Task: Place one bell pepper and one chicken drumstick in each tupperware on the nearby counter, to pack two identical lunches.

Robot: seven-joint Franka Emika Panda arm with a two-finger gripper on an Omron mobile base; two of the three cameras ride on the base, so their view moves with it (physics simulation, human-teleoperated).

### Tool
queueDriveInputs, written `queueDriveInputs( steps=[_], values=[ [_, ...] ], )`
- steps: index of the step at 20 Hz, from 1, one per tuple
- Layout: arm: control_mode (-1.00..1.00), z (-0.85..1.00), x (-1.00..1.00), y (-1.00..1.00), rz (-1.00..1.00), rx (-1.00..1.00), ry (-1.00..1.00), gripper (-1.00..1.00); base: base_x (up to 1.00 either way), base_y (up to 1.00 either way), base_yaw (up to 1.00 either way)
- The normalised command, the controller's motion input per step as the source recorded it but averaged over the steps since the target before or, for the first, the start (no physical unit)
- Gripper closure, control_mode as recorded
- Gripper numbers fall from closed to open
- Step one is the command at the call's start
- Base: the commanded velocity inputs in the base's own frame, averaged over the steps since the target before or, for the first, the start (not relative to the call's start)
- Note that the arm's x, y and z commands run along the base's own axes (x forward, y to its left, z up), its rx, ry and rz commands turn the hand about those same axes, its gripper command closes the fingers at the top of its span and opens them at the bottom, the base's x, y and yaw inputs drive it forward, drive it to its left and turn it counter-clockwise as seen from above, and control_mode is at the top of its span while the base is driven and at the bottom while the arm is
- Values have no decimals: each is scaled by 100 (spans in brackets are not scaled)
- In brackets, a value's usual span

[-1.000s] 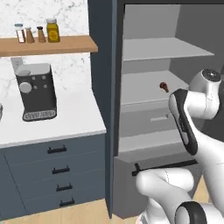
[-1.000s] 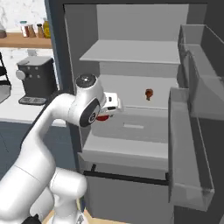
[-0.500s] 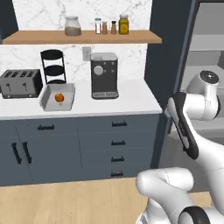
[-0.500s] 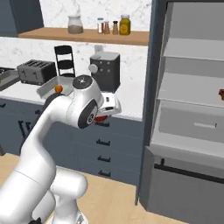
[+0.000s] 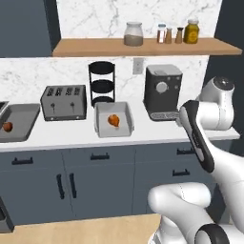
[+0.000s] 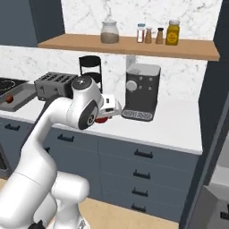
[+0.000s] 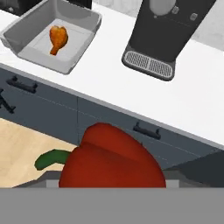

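Note:
My gripper (image 6: pixel 105 117) is shut on a glossy red bell pepper (image 7: pixel 111 162) with a green stem; the pepper hides the fingertips in the hand view. It hangs in front of the dark drawers, below the edge of the white counter (image 7: pixel 131 89). Up and to the left in the hand view, a light-grey tupperware (image 7: pixel 26 54) holds one orange-brown chicken drumstick (image 7: pixel 57 38). The same tupperware (image 5: pixel 101 129) and drumstick (image 5: pixel 113 120) stand to the right of the toaster. A second tupperware (image 5: pixel 24 114) at the far left holds a small orange-red piece (image 5: pixel 7 126); I cannot tell what it is.
A black coffee machine (image 5: pixel 163 93) stands on the counter just right of the near tupperware. A silver toaster (image 5: pixel 63 101) and a black tiered rack (image 5: pixel 102 82) stand behind and between the trays. A wooden shelf (image 5: pixel 143 46) with jars hangs above. A black stovetop (image 6: pixel 9 85) lies far left.
The whole picture has shifted: the base has moved from the open grey fridge to the counter. The pepper stays in the gripper, held the same way.

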Motion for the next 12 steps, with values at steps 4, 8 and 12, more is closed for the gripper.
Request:
queueDriveInputs(
  steps=[4,8,12],
  values=[
    [100,0,0,0,0,0,0,100,87,100,-19],
    [100,0,0,0,0,0,0,100,64,65,-18],
    [-100,-10,25,1,-1,0,2,100,66,29,-7]
  ],
)
